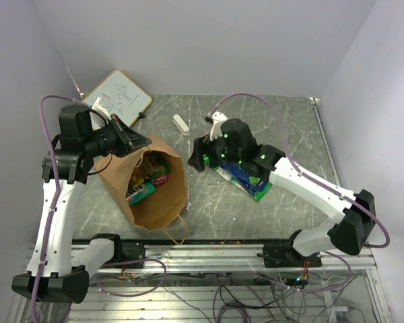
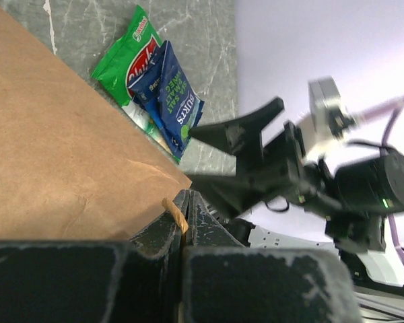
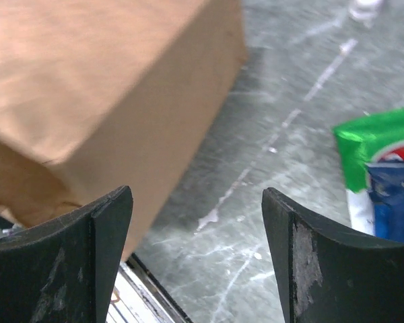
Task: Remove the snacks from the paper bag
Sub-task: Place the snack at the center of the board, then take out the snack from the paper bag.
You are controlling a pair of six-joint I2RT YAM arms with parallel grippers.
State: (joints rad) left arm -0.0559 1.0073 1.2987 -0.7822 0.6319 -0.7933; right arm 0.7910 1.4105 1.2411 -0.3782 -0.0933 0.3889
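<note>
Black left gripper fingers clamp the large brown kraft paper bag by its rim, towards the table left edge. Wide and empty, the right gripper should enter squarely for the shiny foil snacks inside.

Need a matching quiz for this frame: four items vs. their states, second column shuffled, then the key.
1 left gripper
2 right gripper
3 blue packet
4 paper bag

A on the table, overlapping the green packet
B jaws open, empty
C packets inside
D jaws shut on the bag's rim

Pairs: 1-D, 2-B, 3-A, 4-C
</note>
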